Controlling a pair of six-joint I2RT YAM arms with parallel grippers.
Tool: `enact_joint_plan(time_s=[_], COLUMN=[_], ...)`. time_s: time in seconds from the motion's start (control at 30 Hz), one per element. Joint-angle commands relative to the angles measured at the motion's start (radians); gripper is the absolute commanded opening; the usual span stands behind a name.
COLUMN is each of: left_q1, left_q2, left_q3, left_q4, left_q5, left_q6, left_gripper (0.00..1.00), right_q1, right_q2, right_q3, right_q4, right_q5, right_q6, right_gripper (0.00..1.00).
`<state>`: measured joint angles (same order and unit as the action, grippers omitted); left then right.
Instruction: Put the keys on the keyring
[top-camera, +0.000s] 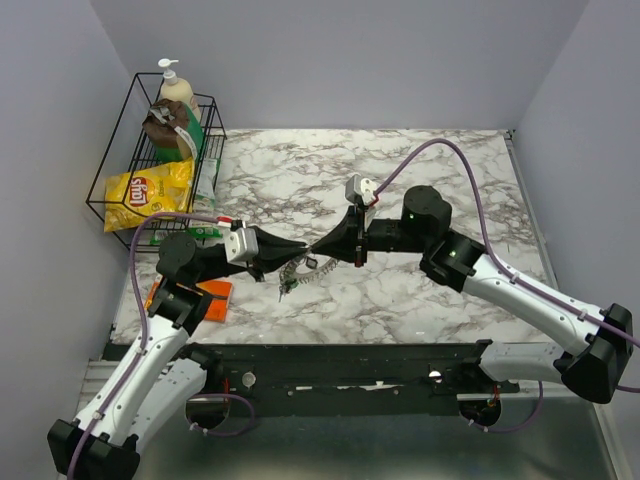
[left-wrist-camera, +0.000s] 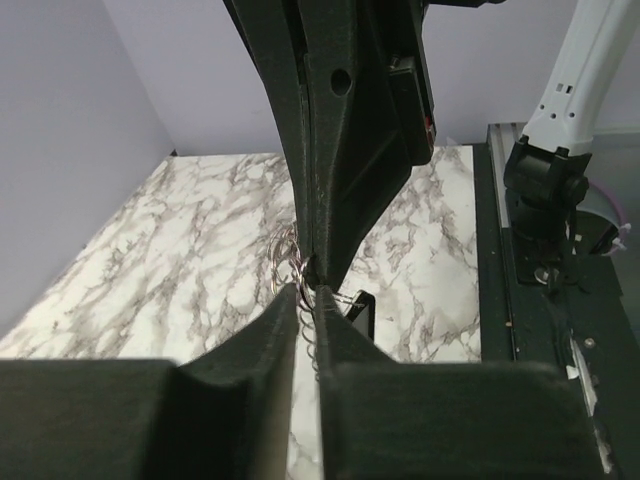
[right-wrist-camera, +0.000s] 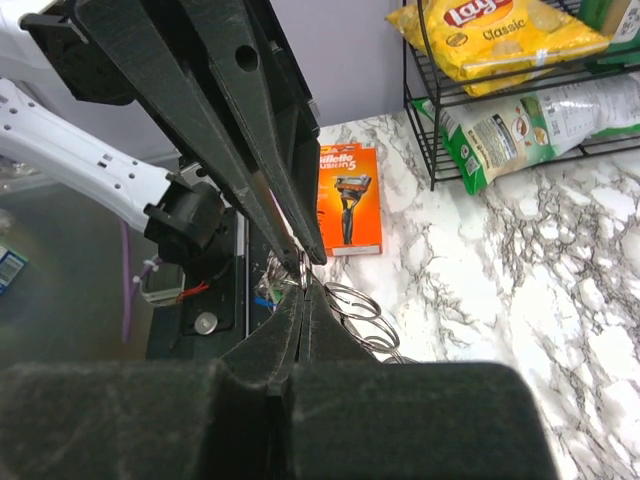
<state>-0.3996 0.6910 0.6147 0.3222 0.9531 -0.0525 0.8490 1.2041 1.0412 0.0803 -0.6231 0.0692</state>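
The keyring (top-camera: 300, 268) hangs over the marble between the two gripper tips, with a bunch of small keys (top-camera: 290, 280) dangling under it. My right gripper (right-wrist-camera: 305, 287) is shut, pinching a loop of the wire at its tips, and more silvery loops (right-wrist-camera: 358, 303) lie just beside it. The green and blue key heads (right-wrist-camera: 262, 296) show behind the fingers. My left gripper (left-wrist-camera: 308, 292) meets the right gripper (left-wrist-camera: 313, 268) tip to tip. Its jaws stand a narrow slit apart, with ring wire (left-wrist-camera: 284, 256) at the slit.
A black wire rack (top-camera: 118, 205) at the back left holds a yellow chips bag (top-camera: 148, 188), a pump bottle (top-camera: 180, 95) and a green-and-white packet (right-wrist-camera: 510, 125). An orange razor pack (top-camera: 214, 298) lies flat by the left arm. The dark base rail (top-camera: 340, 362) runs along the near edge.
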Motion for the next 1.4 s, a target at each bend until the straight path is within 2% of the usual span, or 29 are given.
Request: enact_joint_plan(time_s=[0.0, 0.07, 0.17, 0.3, 0.43, 0.73, 0.97, 1.37], left_q1=[-0.005, -0.005, -0.005, -0.005, -0.011, -0.076, -0.156, -0.235], left_q2=[-0.004, 0.005, 0.018, 0.080, 0.165, 0.341, 0.449, 0.515], left_q3=[0.112, 0.149, 0.216, 0.333, 0.505, 0.741, 0.839, 0.838], left_q4=[-0.116, -0.164, -0.273, -0.480, -0.762, -1.104, -1.238, -1.313], left_q5=[0.016, 0.026, 0.027, 0.045, 0.072, 0.055, 0.015, -0.092], left_q6=[0.048, 0.048, 0.097, 0.203, 0.316, 0.450, 0.488, 0.519], left_gripper=[0.30, 0.41, 0.48, 0.50, 0.50, 0.49, 0.43, 0.42], right_q1=[0.002, 0.002, 0.001, -0.002, -0.002, -0.010, -0.010, -0.013], right_q2=[-0.006, -0.014, -0.018, -0.005, 0.014, 0.058, 0.084, 0.058], right_q3=[0.042, 0.045, 0.063, 0.098, 0.141, 0.232, 0.267, 0.253], right_q4=[-0.069, -0.077, -0.146, -0.227, -0.330, -0.522, -0.577, -0.557], right_q5=[0.008, 0.003, -0.003, -0.033, -0.069, -0.150, -0.171, -0.129], right_q6=[-0.045, -0.062, -0.126, -0.184, -0.244, -0.364, -0.404, -0.401], right_gripper=[0.01, 0.01, 0.00, 0.01, 0.01, 0.00, 0.00, 0.01])
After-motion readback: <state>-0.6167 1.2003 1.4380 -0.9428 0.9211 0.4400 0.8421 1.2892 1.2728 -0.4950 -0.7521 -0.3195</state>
